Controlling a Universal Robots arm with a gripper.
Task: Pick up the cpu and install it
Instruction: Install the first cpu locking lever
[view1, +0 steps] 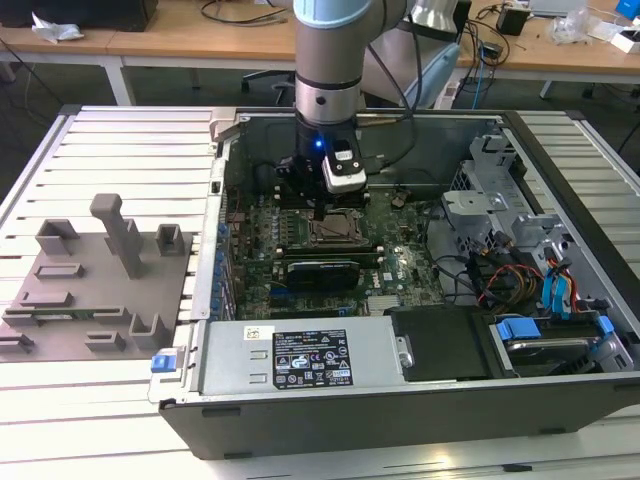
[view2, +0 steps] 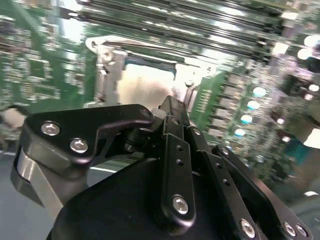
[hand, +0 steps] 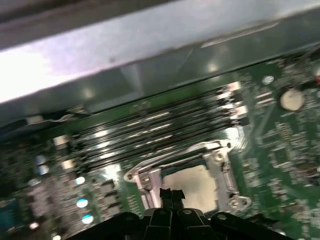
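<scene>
In the exterior view, the arm reaches down into the open computer case (view1: 420, 400), which lies on a slatted bench (view1: 110, 140). The gripper (view1: 318, 208) hangs just above the socket frame (view1: 335, 232) near the middle of the motherboard (view1: 400, 262). A grey fixture tray (view1: 95, 290) sits toward the bench's edge at the exterior view's left.

In the second wrist view, the gripper's fingertips (view2: 172, 107) are pressed together, holding nothing, just over the cpu (view2: 145, 85), which lies inside the frame.

In the first wrist view, the closed fingertips (hand: 170, 194) again hover over the pale cpu (hand: 197, 182), seated in the frame beside the memory slots (hand: 150, 130).
</scene>
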